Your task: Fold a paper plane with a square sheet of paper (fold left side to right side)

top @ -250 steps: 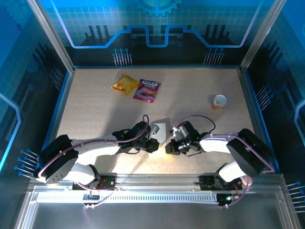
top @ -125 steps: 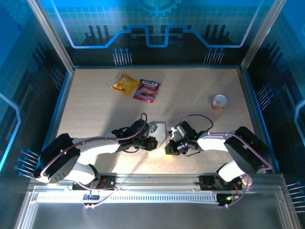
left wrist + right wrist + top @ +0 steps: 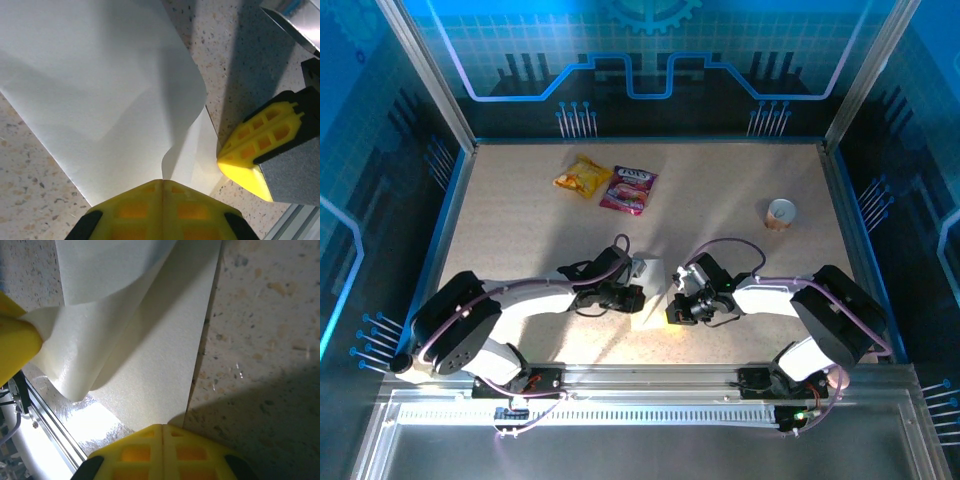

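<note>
The sheet (image 3: pixel 100 85) lies on the table (image 3: pixel 260 340), partly flat, one side raised in a loose curl over the rest; no crease looks pressed in yet, so I judge the left-to-right fold only begun. The left gripper (image 3: pixel 162 184) is at the sheet's left side, fingers pressed together and pinching the raised flap. The right gripper (image 3: pixel 162 427) is at the sheet's right edge, fingers likewise pressed together, tip on that edge; whether paper sits between them or is merely pinned under them I cannot tell. The two tips are near each other, with only the curl between them.

Risks, as I judge them:
- the flap is thin and held by a small bite; a quick sweep could pull it free, and it would spring back flat
- if the arms draw apart while both hold paper, the sheet may tear at a pinch point
- if the right tip only rests on the edge, the sheet may slide across the table with the flap, and the edges will not meet square
- the curl already bulges unevenly; pressed down so, it would set a skewed crease
- the fingers may knock together, being so close

Two packets (image 3: pixel 608 183) and a cup (image 3: pixel 781 213) lie well beyond the sheet; no hazard.
</note>
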You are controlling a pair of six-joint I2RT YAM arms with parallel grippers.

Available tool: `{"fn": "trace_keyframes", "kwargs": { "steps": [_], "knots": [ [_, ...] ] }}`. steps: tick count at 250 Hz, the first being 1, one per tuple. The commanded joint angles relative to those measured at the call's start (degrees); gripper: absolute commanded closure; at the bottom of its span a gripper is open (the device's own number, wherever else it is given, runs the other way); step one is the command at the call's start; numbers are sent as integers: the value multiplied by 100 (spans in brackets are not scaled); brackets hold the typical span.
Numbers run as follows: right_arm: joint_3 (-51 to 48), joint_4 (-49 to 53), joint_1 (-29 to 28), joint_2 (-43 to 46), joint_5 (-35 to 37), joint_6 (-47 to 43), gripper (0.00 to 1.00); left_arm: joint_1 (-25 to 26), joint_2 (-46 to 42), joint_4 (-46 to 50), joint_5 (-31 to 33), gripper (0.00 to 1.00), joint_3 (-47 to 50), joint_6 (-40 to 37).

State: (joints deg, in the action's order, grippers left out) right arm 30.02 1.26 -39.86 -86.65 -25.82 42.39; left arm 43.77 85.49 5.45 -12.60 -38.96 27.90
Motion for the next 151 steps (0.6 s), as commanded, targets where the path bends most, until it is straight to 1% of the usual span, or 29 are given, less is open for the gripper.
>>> {"fn": "trace_keyframes", "kwargs": {
  "steps": [1, 69, 151],
  "knots": [
    [-32, 512, -119, -177, 408, -73, 100, -96, 167, 271, -155, 100, -197, -253],
    [-27, 577, -128, -168, 456, -83, 100, -207, 464, 361, -85, 100, -374, -425],
    [-5, 630, -128, -178, 494, -99, 100, -283, 565, 491, 0, 100, -472, -549]
  ]
}}
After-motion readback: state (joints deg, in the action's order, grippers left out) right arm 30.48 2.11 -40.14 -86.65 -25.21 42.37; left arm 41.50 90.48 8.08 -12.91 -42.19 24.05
